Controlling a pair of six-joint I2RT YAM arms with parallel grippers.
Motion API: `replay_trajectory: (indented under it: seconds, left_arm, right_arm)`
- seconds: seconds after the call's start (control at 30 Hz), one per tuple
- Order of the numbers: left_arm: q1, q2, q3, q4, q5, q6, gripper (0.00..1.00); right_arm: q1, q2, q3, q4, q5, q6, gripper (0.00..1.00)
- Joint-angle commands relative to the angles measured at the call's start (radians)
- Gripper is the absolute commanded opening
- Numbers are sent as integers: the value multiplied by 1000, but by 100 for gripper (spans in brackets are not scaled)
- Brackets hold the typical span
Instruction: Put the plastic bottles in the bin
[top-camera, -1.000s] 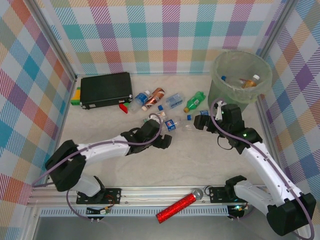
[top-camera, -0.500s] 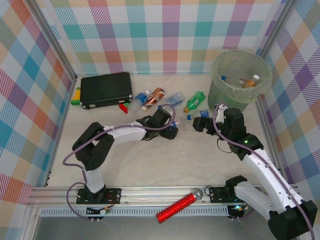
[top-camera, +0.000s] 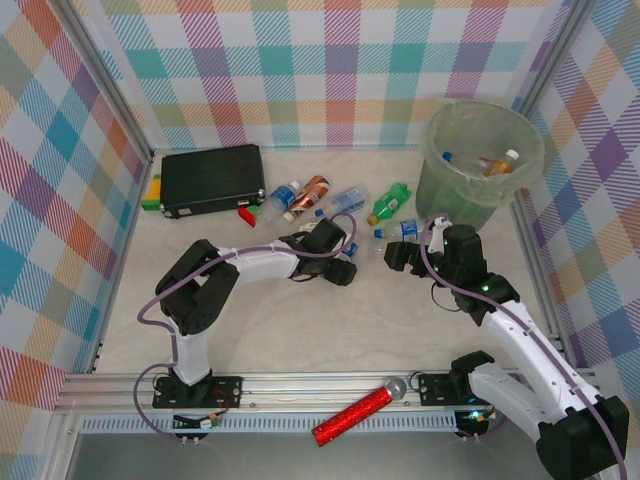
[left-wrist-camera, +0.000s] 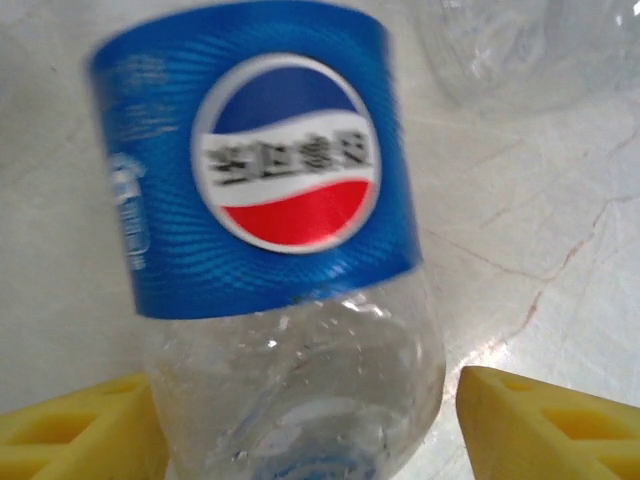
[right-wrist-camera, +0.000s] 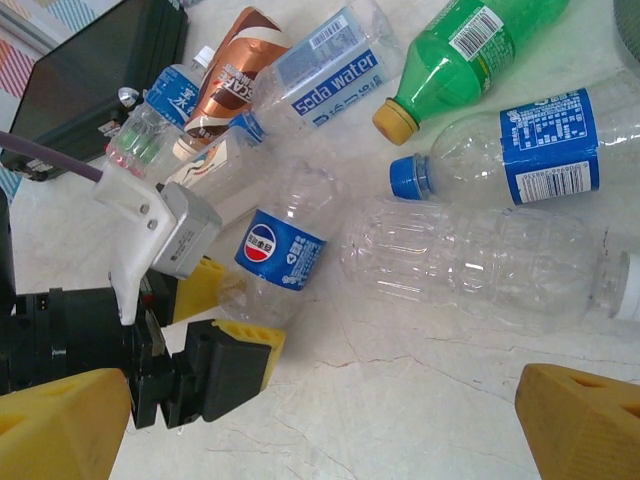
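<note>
One red glittery tube (top-camera: 352, 415) lies nearest, on the rail by the arm bases; not a target.

Next out, the left fingers (left-wrist-camera: 540, 425) straddle one end of the Pepsi bottle (left-wrist-camera: 285, 200), which lies on its side mid-tabletop (left-wrist-camera: 560, 200). One finger touches it and the other sits just beside it with a sliver of gap, so closing, not yet clenched on it. The right fingers (right-wrist-camera: 585, 425) are spread wide and empty, hovering near a clear bottle (right-wrist-camera: 480, 265) with no label.

Handling guess: the Pepsi bottle looks empty, so very light. Thin wall that dents under squeeze, round and slick, likely to roll or squirt out. Best hold is across the belly at the label, moderate squeeze.

Beyond lie a blue-label bottle (right-wrist-camera: 545, 150), green bottle (right-wrist-camera: 470, 40), soda water bottle (right-wrist-camera: 325, 70) and brown-labelled bottle (right-wrist-camera: 235, 65), then the black case (top-camera: 212, 178). The bin (top-camera: 440, 190) stands at the far right, well apart from the Pepsi bottle, with a few bottles inside (top-camera: 497, 162).

Hard to tell:
- Whether the gripped end is cap or base; it is cut off and blurred in the left wrist view.
- The Pepsi bottle from above, where the left wrist covers most of it.
- The count in the bin, unclear through the liner.
</note>
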Motion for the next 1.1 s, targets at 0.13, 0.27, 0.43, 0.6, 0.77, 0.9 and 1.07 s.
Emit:
replay_trajectory:
  seconds: [0.13, 0.27, 0.43, 0.6, 0.77, 0.9, 1.07]
  left_arm:
    - [-10, 6, 4, -47, -2, -8, 57]
    - [-12, -4, -9, -33, -9, -17, 39]
    - [-25, -76, -63, 14, -16, -32, 25]
    - [-73, -207, -144, 67, -30, -42, 25]
    - [-141, -365, -227, 93, -57, -46, 25]
    - [-178, -487, -288, 103, -61, -55, 25]
    - [-216, -600, -331, 104, -51, -56, 25]
  right_arm:
    - [3, -19, -18, 42, 23, 33, 99]
    - [3, -20, -7, 27, 17, 51, 99]
    - [3, -22, 15, 6, -15, 95, 99]
    - [3, 4, 59, 8, -149, 129, 99]
    - [3, 64, 99, 46, -342, 203, 93]
    - [5, 111, 123, 83, -428, 281, 93]
    - [16, 131, 134, 134, -486, 338, 93]
